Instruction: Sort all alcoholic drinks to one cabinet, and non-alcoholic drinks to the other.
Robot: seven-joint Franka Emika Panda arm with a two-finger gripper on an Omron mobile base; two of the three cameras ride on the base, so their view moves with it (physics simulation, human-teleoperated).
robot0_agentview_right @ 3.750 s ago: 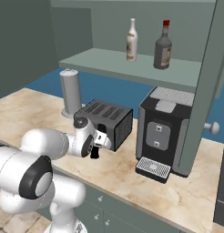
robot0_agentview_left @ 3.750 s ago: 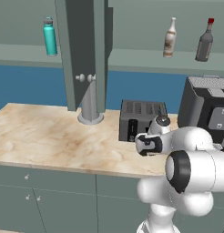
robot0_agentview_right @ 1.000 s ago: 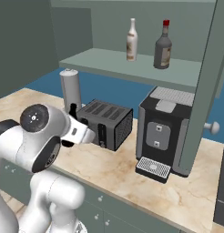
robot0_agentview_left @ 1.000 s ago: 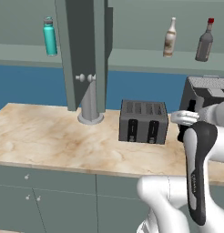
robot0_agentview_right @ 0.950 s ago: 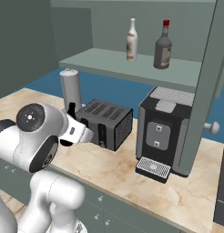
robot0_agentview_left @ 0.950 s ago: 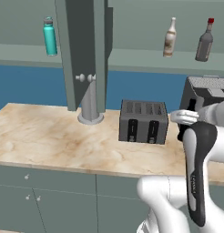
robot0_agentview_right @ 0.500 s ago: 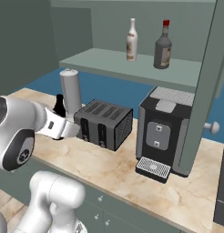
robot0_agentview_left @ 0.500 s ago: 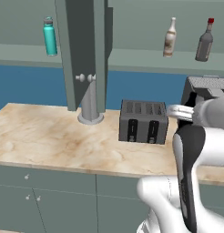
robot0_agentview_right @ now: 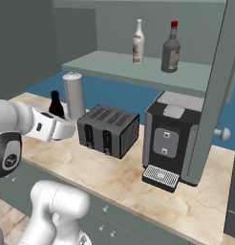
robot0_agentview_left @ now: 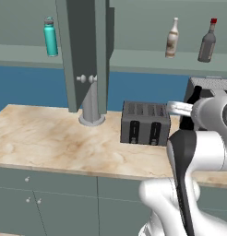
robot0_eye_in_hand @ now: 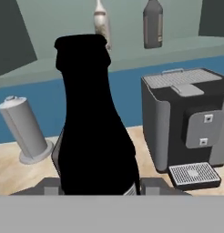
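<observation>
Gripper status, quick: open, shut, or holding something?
Gripper: shut on the small black bottle, which stands upright between its fingers.

A beige marble counter (robot0_agentview_left: 50, 138) runs across the room above grey-green base cabinets (robot0_agentview_left: 46, 198) with small round knobs. Behind it the wall is blue (robot0_agentview_left: 27, 87), and higher up a grey-green shelf (robot0_agentview_left: 134, 67) stretches along a muted green back wall. Two open cabinet doors, each with a small knob, hang over the counter in the left base view; another door (robot0_agentview_right: 215, 91) with a round knob stands at the right of the right base view. On the counter sit a dark 4-slot toaster (robot0_agentview_right: 108, 130), a black coffee machine (robot0_agentview_right: 172, 143) with a drip tray, and a grey paper-towel roll (robot0_agentview_right: 74, 95) on a round stand. The light is even and soft.
</observation>
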